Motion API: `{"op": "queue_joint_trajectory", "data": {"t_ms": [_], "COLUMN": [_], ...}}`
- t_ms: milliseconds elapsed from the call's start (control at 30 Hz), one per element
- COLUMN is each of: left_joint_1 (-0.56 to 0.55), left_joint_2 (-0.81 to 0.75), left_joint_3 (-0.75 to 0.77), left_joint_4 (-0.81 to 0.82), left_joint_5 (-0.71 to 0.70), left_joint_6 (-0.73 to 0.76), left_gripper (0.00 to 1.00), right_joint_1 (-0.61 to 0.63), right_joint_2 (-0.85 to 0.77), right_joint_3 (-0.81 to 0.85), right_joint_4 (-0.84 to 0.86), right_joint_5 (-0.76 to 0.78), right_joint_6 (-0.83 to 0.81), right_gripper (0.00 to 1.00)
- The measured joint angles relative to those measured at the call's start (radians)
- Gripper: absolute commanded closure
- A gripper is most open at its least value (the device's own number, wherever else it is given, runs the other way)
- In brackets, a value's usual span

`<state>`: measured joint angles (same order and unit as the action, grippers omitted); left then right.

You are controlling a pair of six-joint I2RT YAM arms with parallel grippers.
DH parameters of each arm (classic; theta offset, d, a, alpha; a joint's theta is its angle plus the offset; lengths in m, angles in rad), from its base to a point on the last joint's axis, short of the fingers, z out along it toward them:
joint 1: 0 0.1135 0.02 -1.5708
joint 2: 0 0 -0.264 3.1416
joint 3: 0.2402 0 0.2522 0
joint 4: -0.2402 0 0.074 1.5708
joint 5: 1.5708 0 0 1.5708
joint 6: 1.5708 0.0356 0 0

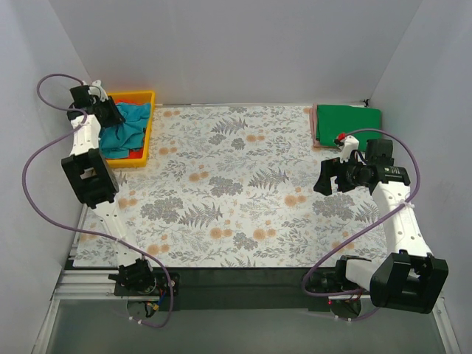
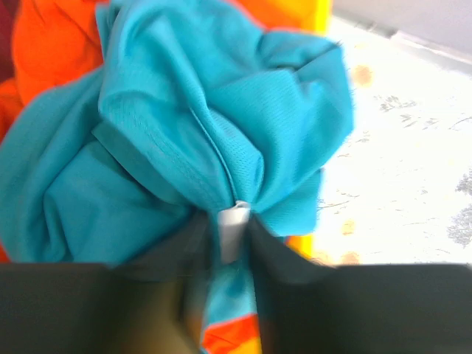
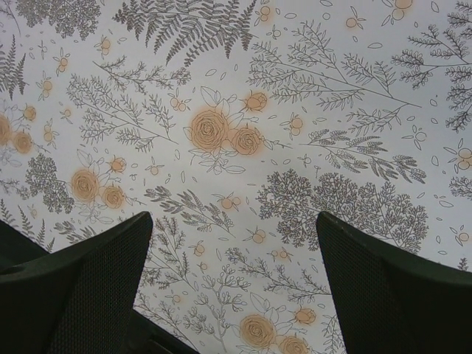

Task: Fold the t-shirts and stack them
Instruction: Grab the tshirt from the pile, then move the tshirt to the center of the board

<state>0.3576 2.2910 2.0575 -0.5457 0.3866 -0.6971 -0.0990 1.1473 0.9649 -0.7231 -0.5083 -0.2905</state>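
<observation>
Top external view, and two are home already: the green shirt lies folded flat atop a pinkish one at the far right corner of the floral sheet. Over at the yellow bin, the left gripper is pinched tight on a bunch of the teal-blue shirt, which sits crumpled atop the orange-red shirt. The right gripper hangs spread wide above the sheet, holding nothing. By my reckoning, two shirts to fold and stack, so about half done.
</observation>
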Motion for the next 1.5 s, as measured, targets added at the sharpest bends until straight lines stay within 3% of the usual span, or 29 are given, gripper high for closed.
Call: {"op": "queue_joint_trajectory", "data": {"t_ms": [100,500,767,967,1200,1367,1500], "left_joint_1": [0.000,-0.002,-0.029,-0.201,-0.494,-0.568,-0.579], "left_joint_2": [-0.058,-0.097,-0.183,-0.356,-0.504,-0.561,-0.653], "left_joint_3": [0.005,0.181,0.271,0.294,0.319,0.301,0.100], "left_joint_4": [0.000,-0.029,-0.034,-0.028,0.017,0.069,0.109], "left_joint_5": [0.006,0.046,0.167,0.159,0.177,0.226,0.258], "left_joint_6": [-0.005,-0.028,-0.084,-0.041,-0.029,-0.087,-0.110], "left_gripper": [1.00,1.00,1.00,1.00,1.00,1.00,1.00], "right_joint_1": [0.000,-0.005,-0.006,-0.012,-0.026,-0.037,-0.043], "right_joint_2": [-0.017,-0.048,-0.050,-0.061,-0.078,-0.093,-0.098], "right_joint_3": [-0.003,-0.014,-0.014,-0.014,-0.014,-0.014,-0.014], "right_joint_4": [0.000,0.000,0.000,0.000,0.000,0.000,0.000], "right_joint_5": [0.000,0.000,0.000,-0.003,-0.003,-0.003,0.006], "right_joint_6": [0.000,0.000,0.000,0.001,0.004,0.005,0.007], "right_gripper": [0.02,0.02,0.02,0.02,0.02,0.02,0.02]}}
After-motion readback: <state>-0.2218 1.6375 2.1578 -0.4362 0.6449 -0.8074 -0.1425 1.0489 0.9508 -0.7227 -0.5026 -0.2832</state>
